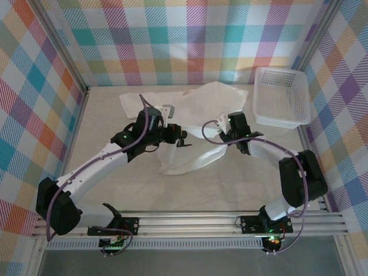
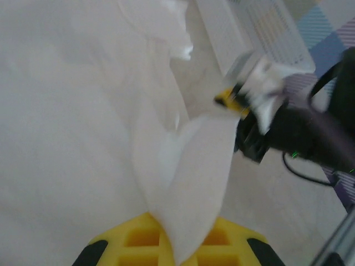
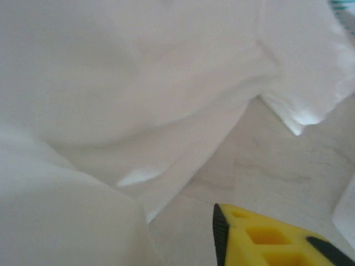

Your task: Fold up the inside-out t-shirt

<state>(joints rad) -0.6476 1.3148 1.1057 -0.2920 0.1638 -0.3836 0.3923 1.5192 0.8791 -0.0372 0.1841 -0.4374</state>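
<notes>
From above: the inside-out t-shirt spread loosely over the middle of the beige table, bunched toward the near side, the left gripper over its near-left part and the right gripper at its right edge. From the left wrist, much closer: a thin strip of that cloth pinched between the yellow fingers, clamped tight on it, rising as a soft ridge up the frame. In the same view, blurred: the right arm's black wrist with a yellow tip, just beside the fold, its jaws impossible to judge as open or closed. From the right wrist: one yellow finger with square recesses and a dark edge, low in the frame over bare table, near a draped hem; no telling its state here either. To the far right, a white mesh basket, just beside a sleeve. All round, plaid walls. Black wrists and purple cables across the shirt's near part, hiding it from above. Cloth smooth, matte, cream-white, softly creased.
</notes>
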